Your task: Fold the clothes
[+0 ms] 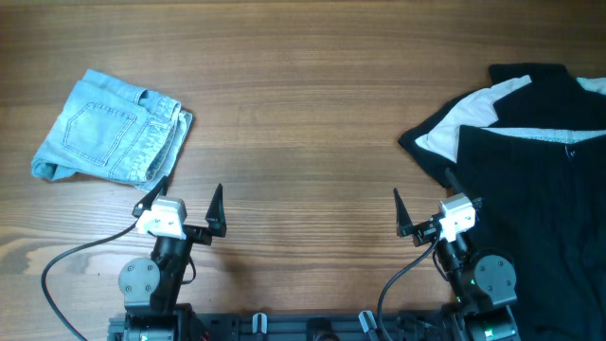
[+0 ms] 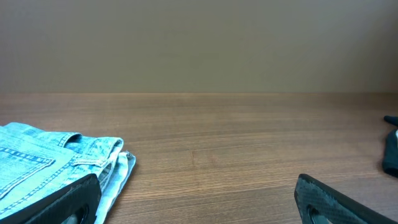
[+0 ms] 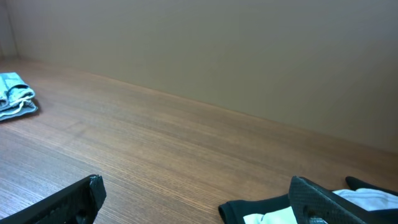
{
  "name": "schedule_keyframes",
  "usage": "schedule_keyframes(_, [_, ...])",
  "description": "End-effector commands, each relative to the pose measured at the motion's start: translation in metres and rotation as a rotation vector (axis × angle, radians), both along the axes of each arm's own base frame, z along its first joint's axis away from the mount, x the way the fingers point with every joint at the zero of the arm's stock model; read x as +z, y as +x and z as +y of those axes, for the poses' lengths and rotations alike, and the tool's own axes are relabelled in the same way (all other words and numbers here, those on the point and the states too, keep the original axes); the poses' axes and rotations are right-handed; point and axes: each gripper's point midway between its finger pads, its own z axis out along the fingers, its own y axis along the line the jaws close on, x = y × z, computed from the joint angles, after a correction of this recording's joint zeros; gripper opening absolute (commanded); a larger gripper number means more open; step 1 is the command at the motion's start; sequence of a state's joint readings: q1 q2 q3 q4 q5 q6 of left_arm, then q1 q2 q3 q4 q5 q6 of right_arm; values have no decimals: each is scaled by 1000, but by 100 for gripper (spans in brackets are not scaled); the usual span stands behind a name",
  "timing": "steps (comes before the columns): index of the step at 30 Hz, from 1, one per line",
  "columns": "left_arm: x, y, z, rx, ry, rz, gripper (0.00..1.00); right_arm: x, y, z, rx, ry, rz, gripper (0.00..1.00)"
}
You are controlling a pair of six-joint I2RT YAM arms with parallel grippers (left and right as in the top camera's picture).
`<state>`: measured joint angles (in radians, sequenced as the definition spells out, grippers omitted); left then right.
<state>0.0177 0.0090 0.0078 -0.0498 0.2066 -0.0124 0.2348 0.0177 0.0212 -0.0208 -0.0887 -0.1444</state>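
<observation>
— What are your end effectors doing?
— My left end effector and right end effector are both spread wide, holding nothing, well above the wooden counter.
— Where are the clothes?
— The heap of black and off-white clothes lies just beside my right one. The folded blue jean shorts lie near my left.

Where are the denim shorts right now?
Overhead view: the folded denim shorts lie on the table's left side, just beyond the left tool, far from the black-and-white heap at the right.
</observation>
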Motion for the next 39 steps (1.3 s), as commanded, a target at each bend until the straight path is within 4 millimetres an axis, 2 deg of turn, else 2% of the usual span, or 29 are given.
schedule_keyframes(1, [-2, 0, -1, -3, 4, 7, 100, -1, 0, 1, 9, -12, -3, 100])
schedule_keyframes(36, [-2, 0, -2, -7, 4, 7, 100, -1, 0, 2, 12, -9, -5, 99])
schedule_keyframes(39, [-1, -1, -5, -29, -1, 2, 100, 0, -1, 3, 19, 48, 12, 100])
